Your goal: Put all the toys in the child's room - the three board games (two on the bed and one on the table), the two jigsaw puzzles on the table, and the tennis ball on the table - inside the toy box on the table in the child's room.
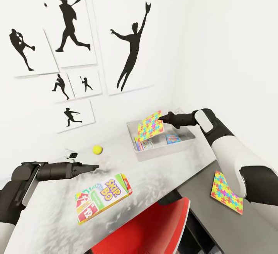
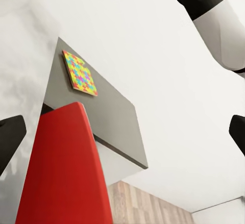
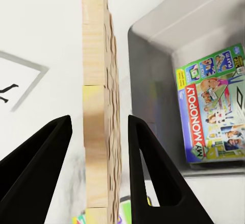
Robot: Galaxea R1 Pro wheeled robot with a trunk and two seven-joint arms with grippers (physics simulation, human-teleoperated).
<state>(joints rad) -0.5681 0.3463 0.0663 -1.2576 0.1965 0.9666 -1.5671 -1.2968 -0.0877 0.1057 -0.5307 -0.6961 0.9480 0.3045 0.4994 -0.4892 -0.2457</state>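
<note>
Two arms reach over the mottled grey-white table (image 1: 58, 215). Right arm stretches forward, its black right gripper (image 1: 161, 118) at the upper edge of a multicoloured square jigsaw puzzle (image 1: 150, 126) standing tilted over the pale grey toy box (image 1: 185, 143). Right wrist view shows the puzzle's wooden edge (image 3: 97, 106) between the two fingers (image 3: 153, 178), with a slim gap each side, so contact is unclear. That view also reveals a Monopoly box (image 3: 214, 106) lying in the bin. Left gripper (image 1: 92, 166) hovers level, holding nothing, fingertips spread wide in its wrist view. Yellow tennis ball (image 1: 97, 149) sits just beyond. White-green-red SKIP-BO box (image 1: 103, 197) lies near the table's front edge, above a red chair (image 1: 154, 231). Second patterned puzzle (image 1: 227, 197) lies on the lower grey shelf (image 1: 200, 204).
</note>
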